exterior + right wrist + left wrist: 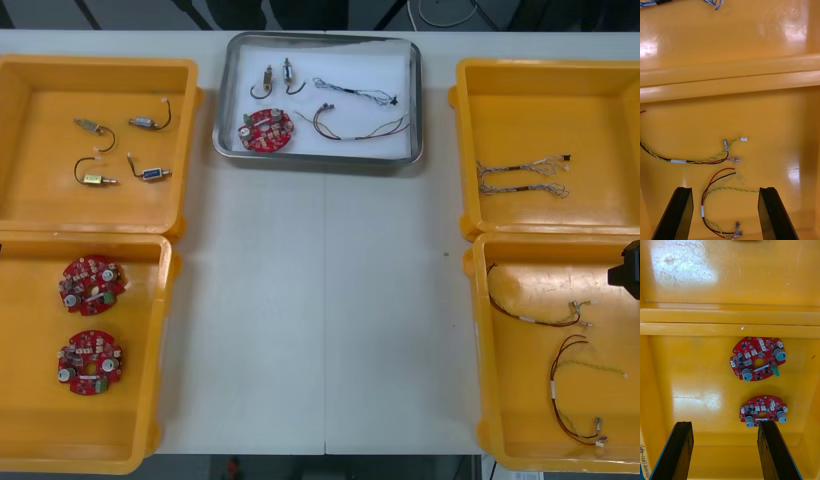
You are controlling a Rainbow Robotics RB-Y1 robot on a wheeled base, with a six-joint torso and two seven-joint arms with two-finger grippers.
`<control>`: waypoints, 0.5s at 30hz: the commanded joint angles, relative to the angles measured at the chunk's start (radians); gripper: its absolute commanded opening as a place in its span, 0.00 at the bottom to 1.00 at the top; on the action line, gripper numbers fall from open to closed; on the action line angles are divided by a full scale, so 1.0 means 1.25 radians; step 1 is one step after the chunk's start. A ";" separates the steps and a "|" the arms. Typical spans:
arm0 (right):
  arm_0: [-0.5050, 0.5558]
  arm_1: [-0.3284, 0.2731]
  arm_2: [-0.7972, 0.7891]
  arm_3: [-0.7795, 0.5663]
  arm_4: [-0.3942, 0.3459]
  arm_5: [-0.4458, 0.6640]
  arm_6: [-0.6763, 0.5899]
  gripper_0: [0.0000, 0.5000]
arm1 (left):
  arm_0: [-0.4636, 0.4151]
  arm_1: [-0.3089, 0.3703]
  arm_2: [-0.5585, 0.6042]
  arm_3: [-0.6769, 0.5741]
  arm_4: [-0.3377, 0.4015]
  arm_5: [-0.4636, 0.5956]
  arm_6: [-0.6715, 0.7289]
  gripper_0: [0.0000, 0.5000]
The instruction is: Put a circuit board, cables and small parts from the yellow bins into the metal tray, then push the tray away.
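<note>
Light table [320, 330] has the metal tray [340, 60] at twelve o'clock, loaded with a red circuit board [267, 130], cables [365, 136] and small metal parts [288, 72], seemingly pushed away already, while the left gripper [724, 425] and right gripper [724, 189] hang open and empty over the near yellow bins [40, 400] at seven and five o'clock.

The yellow bins [50, 200] are glossy plastic; their floors throw bright reflections and carry fine scratches. The tray [350, 60] has a shiny metal rim and a matt white inside. The table [320, 320] looks smooth and matt.

Left pincer [724, 425], right pincer [724, 189], both spread.
</note>
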 commanded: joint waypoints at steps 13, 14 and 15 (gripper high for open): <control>0.016 -0.030 -0.009 -0.003 -0.006 0.002 0.012 1.00 | 0.013 0.038 0.022 -0.021 0.006 -0.003 -0.059 1.00; 0.016 -0.030 -0.009 -0.003 -0.006 0.002 0.012 1.00 | 0.013 0.038 0.022 -0.021 0.006 -0.003 -0.059 1.00; 0.016 -0.030 -0.009 -0.003 -0.006 0.002 0.012 1.00 | 0.013 0.038 0.022 -0.021 0.006 -0.003 -0.059 1.00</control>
